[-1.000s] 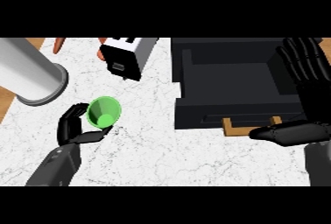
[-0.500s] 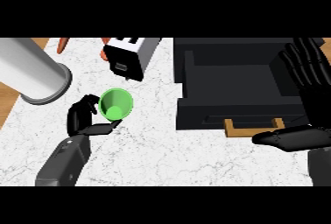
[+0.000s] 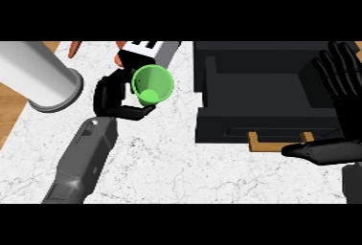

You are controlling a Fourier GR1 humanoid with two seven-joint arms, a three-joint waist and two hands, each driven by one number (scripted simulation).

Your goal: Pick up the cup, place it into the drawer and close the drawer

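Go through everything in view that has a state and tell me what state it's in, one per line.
Green cup: held off the counter, upright.
Left hand: fingers curled round the cup.
Right hand: open, fingers up, at the right edge.
Black drawer: open, nothing visible inside.

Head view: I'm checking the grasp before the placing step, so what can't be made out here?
- Green cup: its underside, facing away from the camera.
- Drawer: right inner wall, behind the right robot hand.
- Grey cylinder: cut off at the left edge.
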